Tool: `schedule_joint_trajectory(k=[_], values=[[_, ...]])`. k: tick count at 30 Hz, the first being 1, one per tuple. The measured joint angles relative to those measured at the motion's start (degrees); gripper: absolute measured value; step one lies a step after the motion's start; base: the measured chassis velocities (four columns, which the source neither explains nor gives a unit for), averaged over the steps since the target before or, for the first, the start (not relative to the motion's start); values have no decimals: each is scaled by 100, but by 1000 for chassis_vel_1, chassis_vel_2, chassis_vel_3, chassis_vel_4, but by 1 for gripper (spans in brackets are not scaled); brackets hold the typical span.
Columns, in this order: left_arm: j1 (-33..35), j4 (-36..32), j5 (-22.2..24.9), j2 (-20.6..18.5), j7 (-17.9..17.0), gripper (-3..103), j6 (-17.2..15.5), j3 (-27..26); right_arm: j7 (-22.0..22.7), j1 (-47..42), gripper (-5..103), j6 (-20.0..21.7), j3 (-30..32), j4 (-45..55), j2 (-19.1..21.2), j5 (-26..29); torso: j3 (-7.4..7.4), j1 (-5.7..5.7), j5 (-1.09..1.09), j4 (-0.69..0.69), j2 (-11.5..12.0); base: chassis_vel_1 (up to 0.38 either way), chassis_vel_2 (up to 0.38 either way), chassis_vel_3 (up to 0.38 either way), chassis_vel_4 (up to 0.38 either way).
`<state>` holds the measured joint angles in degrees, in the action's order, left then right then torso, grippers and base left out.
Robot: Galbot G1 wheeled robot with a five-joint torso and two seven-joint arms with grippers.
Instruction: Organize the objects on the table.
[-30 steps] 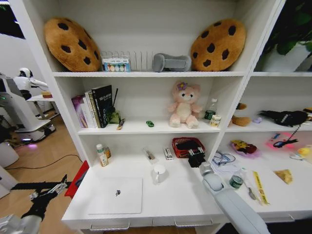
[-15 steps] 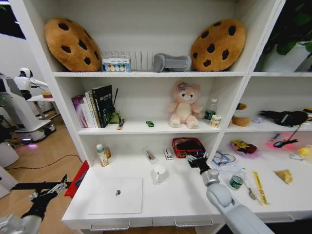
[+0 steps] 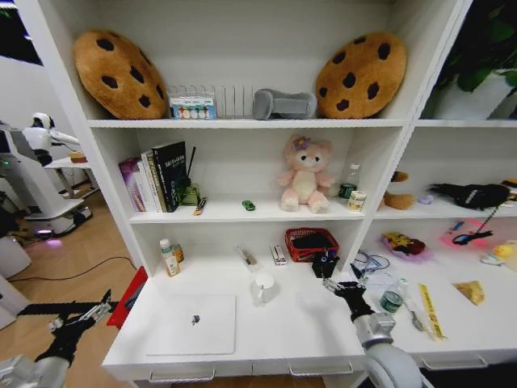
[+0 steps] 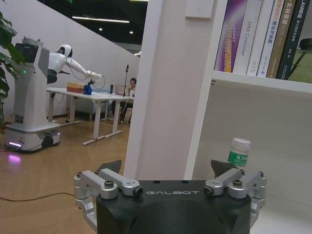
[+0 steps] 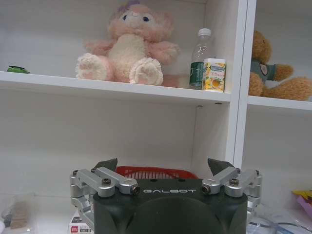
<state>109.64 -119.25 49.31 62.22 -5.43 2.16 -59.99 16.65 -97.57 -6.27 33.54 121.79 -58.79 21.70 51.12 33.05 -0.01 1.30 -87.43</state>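
Off the white desk's [image 3: 283, 331] left end, the left gripper [image 3: 81, 317] hangs low, jaws spread wide and empty. Right of it, the silver laptop [image 3: 194, 325] lies closed on the desktop. Farther right, the right gripper [image 3: 341, 287] hovers over the desk, jaws wide, empty. The round green tin [image 3: 391, 301] sits just right of it.

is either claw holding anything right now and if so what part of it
Nothing is held. The right claw hangs open above the table, in front of the red basket, with nothing between its fingers. The left claw is open too, parked off the table's left end.
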Motion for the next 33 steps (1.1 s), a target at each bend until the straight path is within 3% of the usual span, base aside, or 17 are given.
schedule_joint_trajectory(k=[6, 33], values=[[0, 0, 0, 0, 0, 100, 0, 0, -19, -398, 100, -108, 105, 76, -297, -204, 0, 0, 1, 0, 1, 0, 0, 0, 0], [0, 0, 0, 0, 0, 100, 0, 0, 3, -160, 100, -125, 84, -81, -357, -362, 1, 2, 0, -1, 1, -30, -26, 31, 28]])
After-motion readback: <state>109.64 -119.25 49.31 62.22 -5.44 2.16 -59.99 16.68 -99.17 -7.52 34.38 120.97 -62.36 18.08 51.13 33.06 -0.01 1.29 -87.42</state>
